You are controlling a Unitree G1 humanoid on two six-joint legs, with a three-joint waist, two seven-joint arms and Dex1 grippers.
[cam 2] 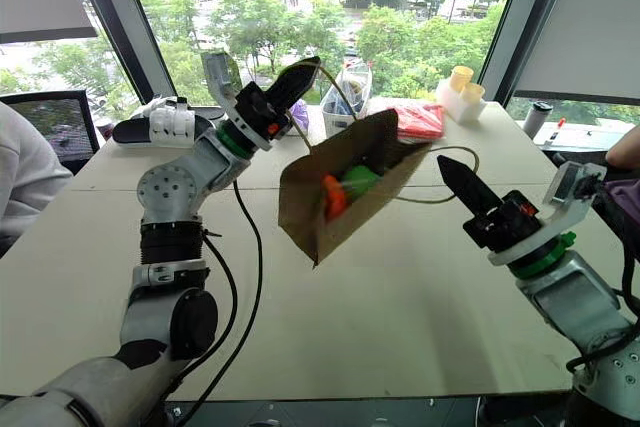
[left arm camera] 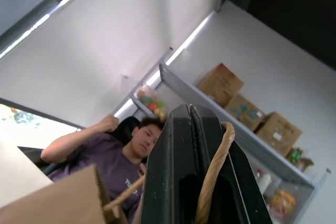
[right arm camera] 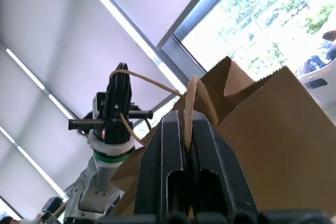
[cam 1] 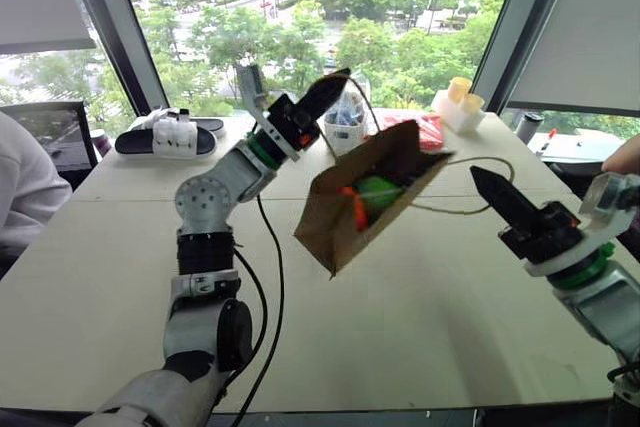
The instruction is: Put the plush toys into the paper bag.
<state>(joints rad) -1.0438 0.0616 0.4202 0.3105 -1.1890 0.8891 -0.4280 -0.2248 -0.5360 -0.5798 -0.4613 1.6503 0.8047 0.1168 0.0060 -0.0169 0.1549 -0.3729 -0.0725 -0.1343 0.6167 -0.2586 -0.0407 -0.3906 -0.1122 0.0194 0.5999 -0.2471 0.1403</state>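
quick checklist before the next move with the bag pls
1. Left claw shut on its twine handle: ok.
2. Right claw shut on the other handle: ok.
3. Paper bag lifted off the table: ok.
4. Orange toy and green toy inside bag: ok.
5. Bag upright: not ok, it tilts with the mouth towards the right claw.
6. Toys secure against sliding out: cannot tell.

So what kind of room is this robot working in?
Probably an upper-floor office or lab: tall windows look down on treetops, a person sits in a desk chair, and a wall shelf holds cardboard boxes above the big white table.
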